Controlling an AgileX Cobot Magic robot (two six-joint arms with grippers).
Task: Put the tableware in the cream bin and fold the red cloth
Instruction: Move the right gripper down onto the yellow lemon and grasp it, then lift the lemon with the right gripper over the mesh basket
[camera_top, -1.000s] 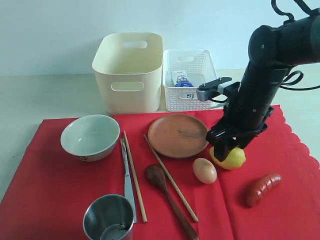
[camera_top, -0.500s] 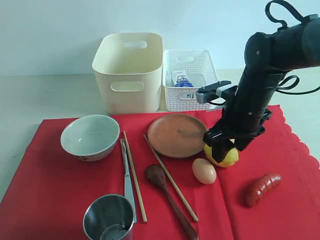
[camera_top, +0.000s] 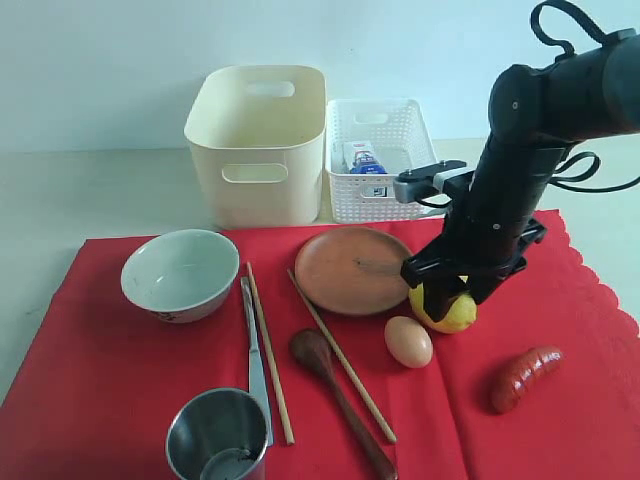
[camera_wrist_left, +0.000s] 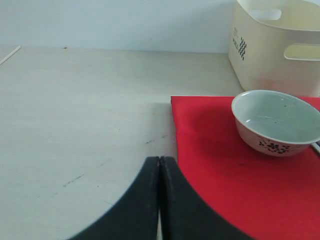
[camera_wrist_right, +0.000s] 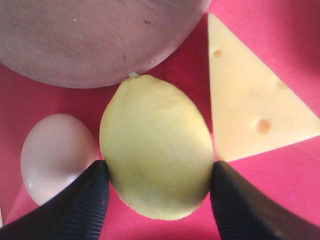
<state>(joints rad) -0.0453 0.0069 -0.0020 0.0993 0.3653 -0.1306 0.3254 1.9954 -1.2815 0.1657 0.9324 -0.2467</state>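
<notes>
1. Right fingers (camera_wrist_right: 82, 202): parted to the width of the lemon (camera_wrist_right: 155, 145) and clamped on its flanks. Gripped across the short axis, nubbed end pointing at the round brown plate (camera_wrist_right: 95, 35). Could not tell whether the lemon rested on the red cloth (camera_top: 100, 380) or hung just above it.
2. Round brown plate: lay flat on the cloth, rim just beside the lemon, on the side toward the cream bin (camera_top: 258, 140). No long axis. Judged the tableware nearest the right arm.
3. Left fingers (camera_wrist_left: 150, 200): pressed together, holding nothing, poised where the cloth's edge met bare tabletop (camera_wrist_left: 75, 125).
4. White ceramic bowl (camera_wrist_left: 277, 122): stood mouth up ahead of the left fingers, between them and the bin. Judged the left arm's piece.
5. Knife (camera_top: 255, 360), first chopstick (camera_top: 269, 350): lay near parallel beside the bowl, long axes running far edge to near edge.
6. Second chopstick (camera_top: 342, 357), spoon (camera_top: 318, 358): slanted away from the plate, spoon's head toward it.
7. Steel cup (camera_top: 217, 435): stood upright at the near edge.
8. Cream bin: stood off the cloth, behind the bowl.
</notes>
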